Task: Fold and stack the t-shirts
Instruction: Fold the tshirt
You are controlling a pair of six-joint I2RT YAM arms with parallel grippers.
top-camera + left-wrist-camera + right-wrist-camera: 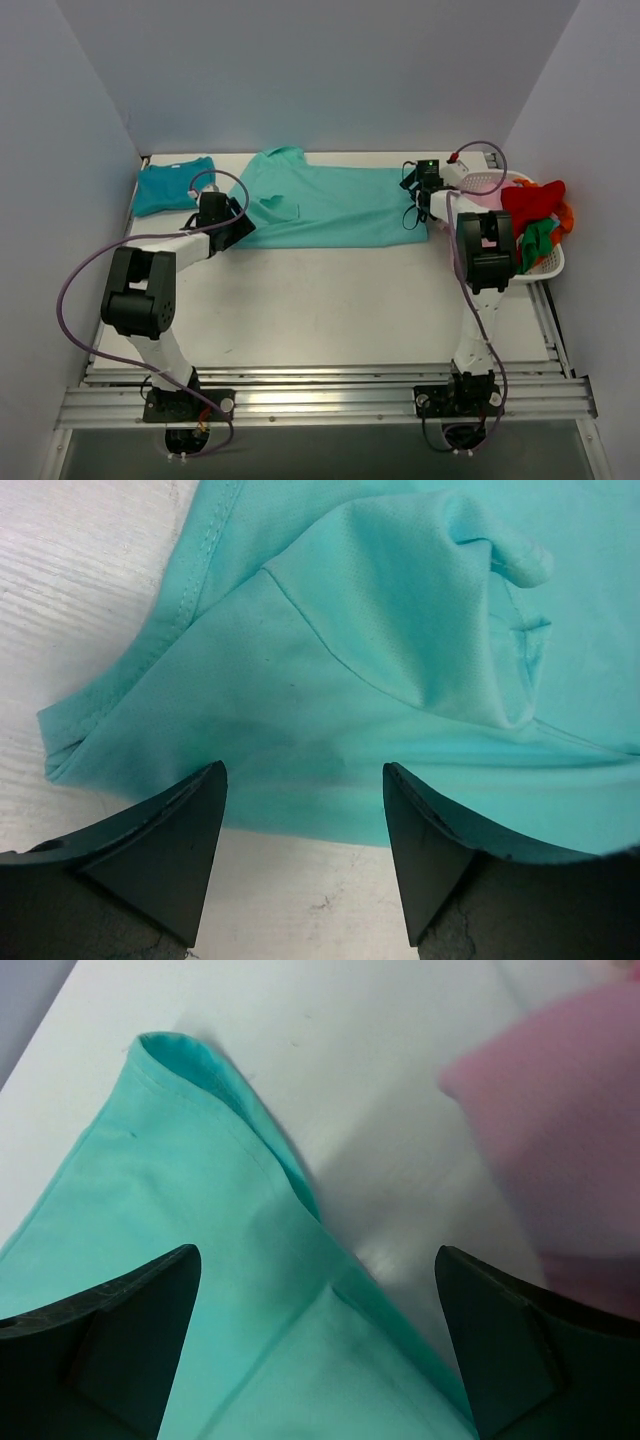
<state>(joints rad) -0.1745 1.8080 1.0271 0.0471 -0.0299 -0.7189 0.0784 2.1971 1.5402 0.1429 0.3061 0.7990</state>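
A light turquoise t-shirt [335, 205] lies spread across the back of the table, partly folded lengthwise. A darker teal-blue t-shirt [172, 186] lies folded at the back left. My left gripper [237, 228] is open just above the turquoise shirt's near left edge, by a sleeve [330, 680]. My right gripper [417, 208] is open over the shirt's right end, above its hem corner [250, 1290]. Neither gripper holds cloth.
A white basket [540, 262] at the right edge holds red, green and orange garments, with a pink garment [560, 1130] close beside my right gripper. Grey walls stand on three sides. Bare white table [320, 300] stretches in front of the shirts.
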